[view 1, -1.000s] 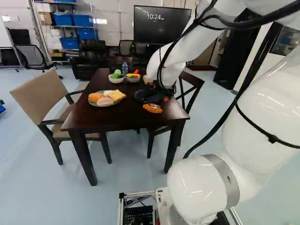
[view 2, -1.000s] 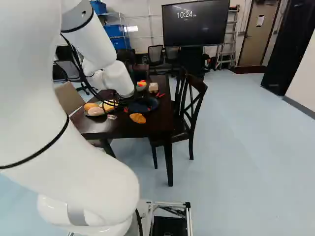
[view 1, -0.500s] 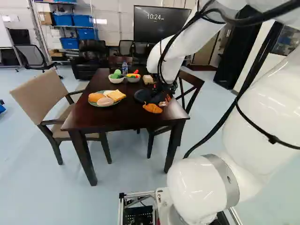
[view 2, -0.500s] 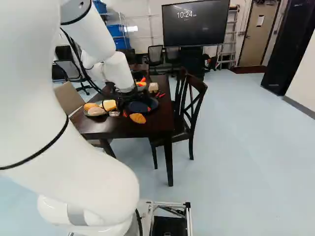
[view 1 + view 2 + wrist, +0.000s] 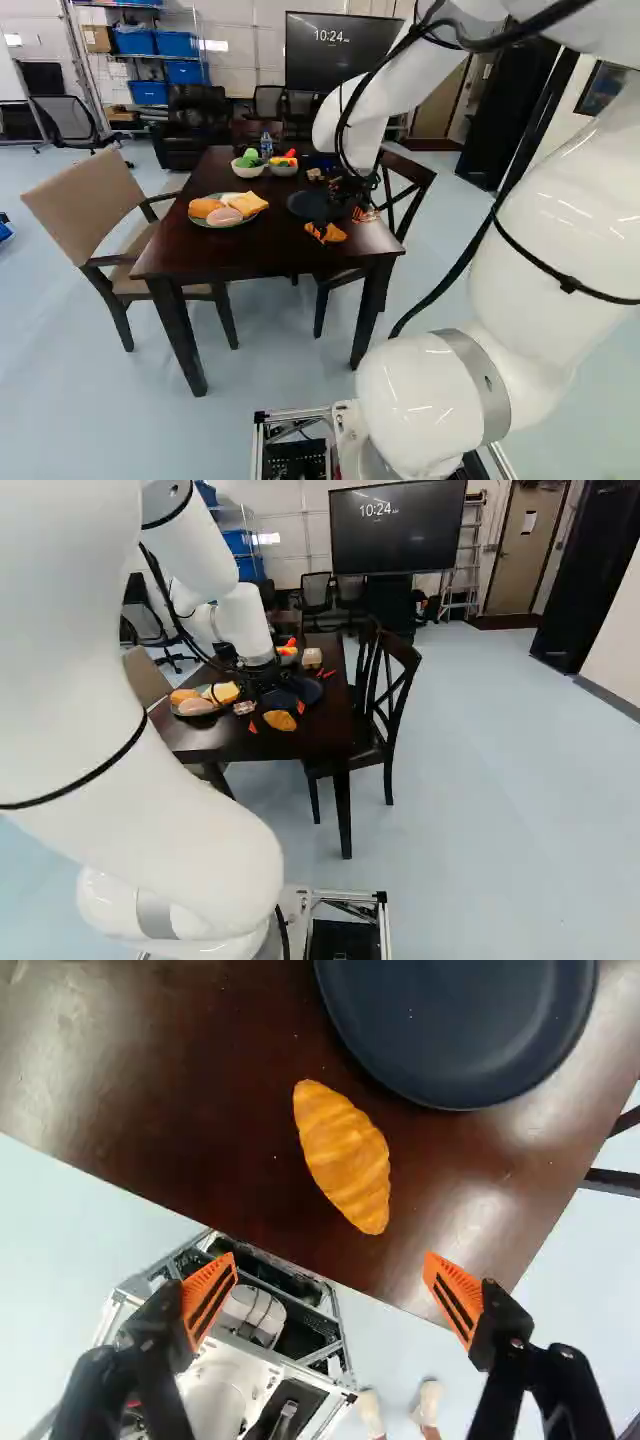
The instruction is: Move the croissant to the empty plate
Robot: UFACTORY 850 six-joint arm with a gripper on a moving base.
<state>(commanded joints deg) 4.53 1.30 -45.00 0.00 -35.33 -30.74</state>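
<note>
Croissant (image 5: pixel 345 1155): golden brown, it lies on the tabletop ahead of the fingers and roughly in line with the gap between them, one end angled toward the finger on the dark plate's side.
Fingers: the gripper (image 5: pixel 342 223) spreads them wide apart, orange pads (image 5: pixel 208 1300) facing each other.
Dark plate (image 5: pixel 460 1020): it sits bare, near the croissant but farther ahead of the fingers, offset toward one finger's side.
Food plate (image 5: pixel 232 225): left of the fingers in the left base view, it bears a bun (image 5: pixel 205 207), a pale oval piece (image 5: pixel 224 216) and a yellow slice (image 5: pixel 250 203).
Bowls: two, beyond the fingers; one (image 5: pixel 248 172) holds something green, the other (image 5: pixel 285 171) yellow and red pieces.
Table (image 5: pixel 230 250): dark and glossy, its edge slants across the space between the fingers in the wrist view.
Dark chair (image 5: pixel 368 752): right of the fingers in the right base view, beside the table.
</note>
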